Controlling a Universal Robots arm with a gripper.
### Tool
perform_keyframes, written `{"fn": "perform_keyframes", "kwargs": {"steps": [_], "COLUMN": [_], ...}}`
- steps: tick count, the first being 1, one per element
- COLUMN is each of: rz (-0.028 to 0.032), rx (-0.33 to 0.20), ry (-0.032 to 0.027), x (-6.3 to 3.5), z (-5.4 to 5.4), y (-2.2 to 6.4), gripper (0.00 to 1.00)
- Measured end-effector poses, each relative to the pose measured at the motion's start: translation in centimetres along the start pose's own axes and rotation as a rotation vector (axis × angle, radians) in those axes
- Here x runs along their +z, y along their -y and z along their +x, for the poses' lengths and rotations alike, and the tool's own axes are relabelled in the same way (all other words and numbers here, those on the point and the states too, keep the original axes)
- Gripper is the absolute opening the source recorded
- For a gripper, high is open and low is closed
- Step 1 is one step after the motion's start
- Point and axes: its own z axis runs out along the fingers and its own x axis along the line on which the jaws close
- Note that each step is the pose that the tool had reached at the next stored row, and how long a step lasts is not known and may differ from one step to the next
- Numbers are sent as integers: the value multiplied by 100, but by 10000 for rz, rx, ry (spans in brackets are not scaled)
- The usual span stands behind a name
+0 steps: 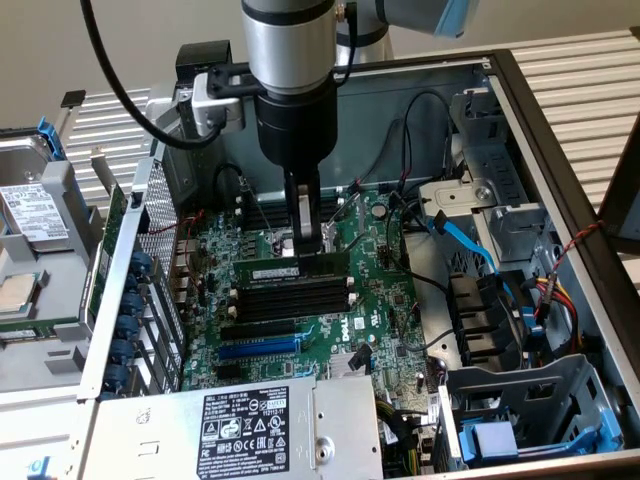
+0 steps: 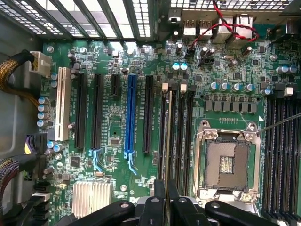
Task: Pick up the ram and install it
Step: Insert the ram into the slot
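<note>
The ram (image 1: 285,269) is a long dark-green stick held on edge, lengthwise along the black memory slots (image 1: 295,300) on the green motherboard (image 1: 375,300). My gripper (image 1: 308,250) comes straight down from above and is shut on the stick near its middle. In the wrist view the ram (image 2: 168,136) shows edge-on as a thin line between my fingers (image 2: 159,200). It lines up with one of the black memory slots (image 2: 180,132) beside the bare CPU socket (image 2: 226,162). I cannot tell whether the stick touches the slot.
A blue expansion slot (image 1: 258,349) lies nearer the power supply (image 1: 250,425). Loose black, blue and red cables (image 1: 450,240) run by the drive cages (image 1: 520,410) at the exterior view's right. The case walls (image 1: 550,180) close in around the board.
</note>
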Motion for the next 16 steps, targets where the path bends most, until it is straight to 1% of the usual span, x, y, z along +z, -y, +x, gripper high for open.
{"fn": "perform_keyframes", "kwargs": {"steps": [5,10,11,14,16], "rz": [6,6,5,6,2], "rx": [-1,-1,0,-1,0], "ry": [2,14,24,110,125], "x": [56,82,84,87,89], "z": [6,21,26,45,50], "y": [1,1,1,1,0], "gripper": [14,14,14,14,14]}}
